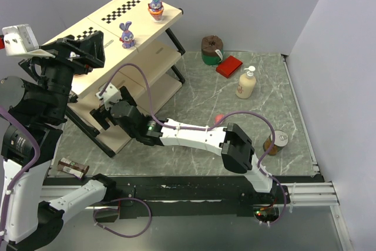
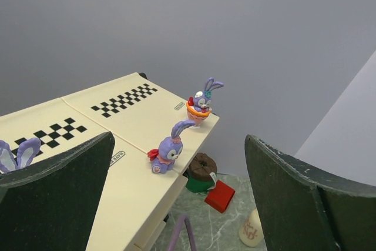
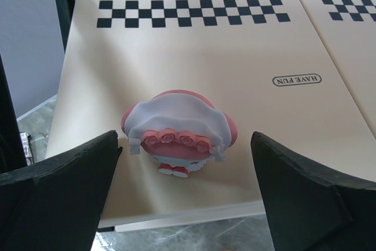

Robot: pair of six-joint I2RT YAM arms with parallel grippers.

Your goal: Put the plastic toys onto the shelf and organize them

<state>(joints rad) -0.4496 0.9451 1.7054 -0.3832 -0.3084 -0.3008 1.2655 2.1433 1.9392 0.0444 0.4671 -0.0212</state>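
Note:
The shelf [image 1: 143, 26] stands at the back left. On its top board are a purple bunny in an orange cup [image 1: 155, 4] [image 2: 201, 107] and a second bunny with a red bow [image 1: 127, 34] [image 2: 167, 151]. A third bunny's ears [image 2: 16, 154] show at the left edge of the left wrist view. A pink figurine with a white bonnet [image 3: 178, 133] stands free near the board's [image 3: 194, 57] edge, between the fingers of my open right gripper [image 3: 185, 145] [image 1: 107, 107]. My left gripper [image 2: 179, 145] [image 1: 87, 51] hovers open over the top board [image 2: 135, 127], holding nothing. A small pink toy [image 1: 219, 118] lies on the table.
On the marble table are a cream pump bottle [image 1: 247, 83], a tin can [image 1: 276, 142], a brown-and-green round object [image 1: 211, 48] and a red box [image 1: 229, 66]. A small dark packet [image 1: 73, 167] lies at the near left edge. Grey walls close in behind and to the right.

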